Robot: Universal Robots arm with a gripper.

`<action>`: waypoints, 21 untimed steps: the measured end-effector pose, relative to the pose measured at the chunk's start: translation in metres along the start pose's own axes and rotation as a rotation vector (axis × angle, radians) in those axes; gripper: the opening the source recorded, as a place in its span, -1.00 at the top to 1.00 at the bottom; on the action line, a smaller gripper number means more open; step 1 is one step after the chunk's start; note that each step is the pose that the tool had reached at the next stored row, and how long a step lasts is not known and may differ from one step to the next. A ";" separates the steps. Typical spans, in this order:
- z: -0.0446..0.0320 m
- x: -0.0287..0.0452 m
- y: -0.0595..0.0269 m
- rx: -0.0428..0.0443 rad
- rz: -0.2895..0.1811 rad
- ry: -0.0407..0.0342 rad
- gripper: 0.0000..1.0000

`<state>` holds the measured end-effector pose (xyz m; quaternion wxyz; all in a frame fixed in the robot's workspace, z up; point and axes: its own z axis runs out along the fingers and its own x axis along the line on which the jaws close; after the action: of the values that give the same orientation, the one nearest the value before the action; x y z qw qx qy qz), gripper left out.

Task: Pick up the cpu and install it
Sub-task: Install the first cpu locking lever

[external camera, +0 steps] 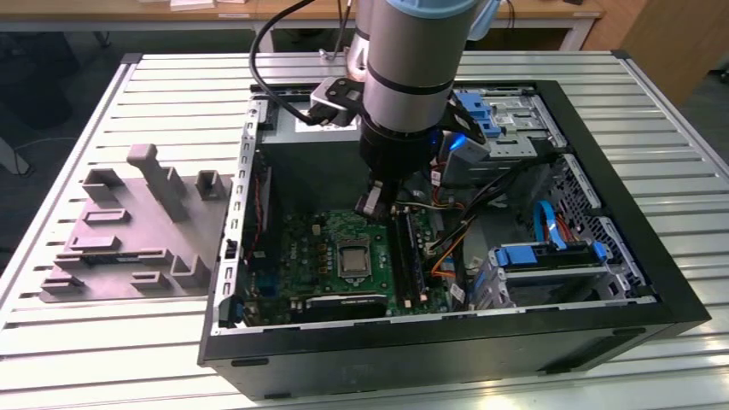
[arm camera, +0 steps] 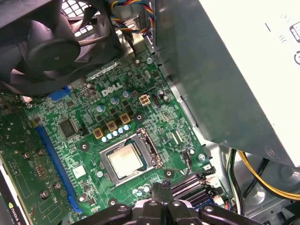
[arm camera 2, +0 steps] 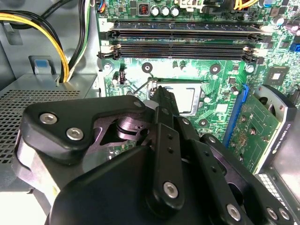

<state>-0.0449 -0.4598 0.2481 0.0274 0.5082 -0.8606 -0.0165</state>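
The small flat square cpu (arm camera: 125, 160) with its pale silver metal top sits flat in the motherboard's socket (arm camera: 149, 151), framed by the metal bracket, face up.

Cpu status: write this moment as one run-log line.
cpu: seated in motherboard socket | gripper: above socket edge, holding nothing

An open black computer case (external camera: 638, 290) lies on a slatted metal table (external camera: 114, 342), near its middle. Inside sit a green motherboard (external camera: 307, 256), a grey power supply box (arm camera: 234, 70), blue drive brackets (external camera: 547, 254) and a black fan (arm camera: 51, 42). A grey plastic block with upright posts (external camera: 131, 231) rests beside the case, toward the exterior view's left edge.
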 end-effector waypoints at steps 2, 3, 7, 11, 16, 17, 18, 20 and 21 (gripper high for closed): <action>0.0003 0.0000 0.0000 0.0035 0.000 -0.0019 0.79; 0.0004 0.0000 0.0000 0.0084 -0.001 -0.0049 0.79; 0.0006 -0.0001 0.0003 0.0182 -0.009 -0.0140 0.79; 0.0012 -0.0028 0.0019 0.0186 -0.012 -0.0142 0.79; 0.0022 -0.0089 0.0049 0.0186 -0.012 -0.0141 0.79; 0.0025 -0.0104 0.0056 0.0186 -0.012 -0.0142 0.79; 0.0027 -0.0119 0.0064 0.0186 -0.012 -0.0142 0.79; 0.0031 -0.0144 0.0073 0.0186 -0.012 -0.0143 0.79; 0.0033 -0.0155 0.0074 0.0186 -0.012 -0.0142 0.79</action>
<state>-0.0441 -0.4427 0.2448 0.0165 0.5134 -0.8579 -0.0123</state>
